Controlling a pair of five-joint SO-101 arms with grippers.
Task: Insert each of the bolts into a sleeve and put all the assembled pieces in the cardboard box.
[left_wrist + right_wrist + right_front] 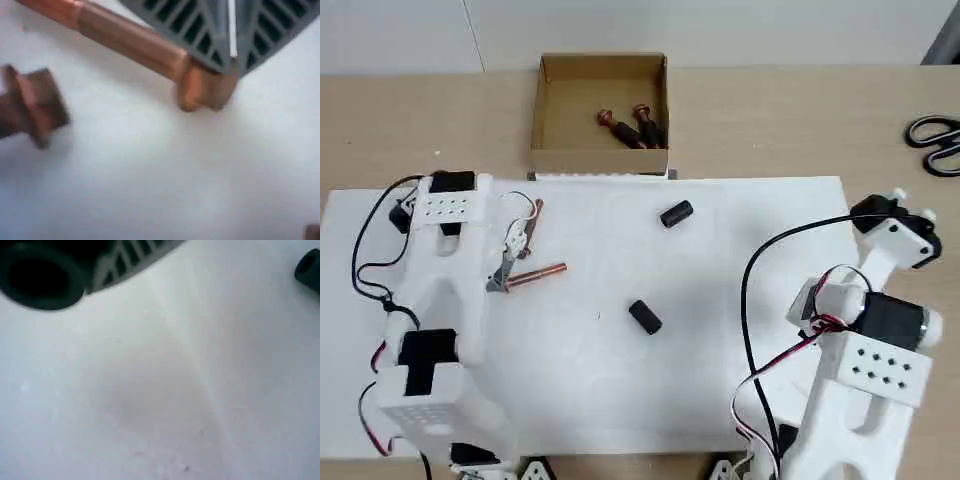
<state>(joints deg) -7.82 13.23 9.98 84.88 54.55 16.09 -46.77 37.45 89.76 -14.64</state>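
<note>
Table (770, 120) of pale wood, seen from above, with a white mat (720, 400) covering its near part. The cardboard box (537, 110) sits open at the middle of the table's far side, its near wall touching the mat's far edge. Inside it, toward the right near corner, lie 2 assembled pieces (625, 130), copper bolts in black sleeves, side by side.

The left arm (430, 300) stands along the mat's left edge. The left gripper (498, 284) is low over the left part of the mat, its grey ribbed fingers (175, 25) drawn almost together with a thin slit between them. Their tips meet the head of a copper bolt (540, 274), which lies flat on the mat with its shank pointing toward the table's right edge. Whether the tips pinch the head or only rest on it cannot be told. A second bolt (537, 208) lies just beside the gripper on the far side, near loose wires.

2 loose sleeves lie on the mat, well apart from each other and from the bolts. The far sleeve (675, 214) is near the middle of the mat's far edge and the near sleeve (644, 316) is near the mat's centre.

The right arm (870, 340) stands folded at the mat's right near corner. The right gripper (130, 257) hangs over bare mat, and whether it is open or closed cannot be told. Scissors (935, 140) lie at the table's right edge, off the mat.
</note>
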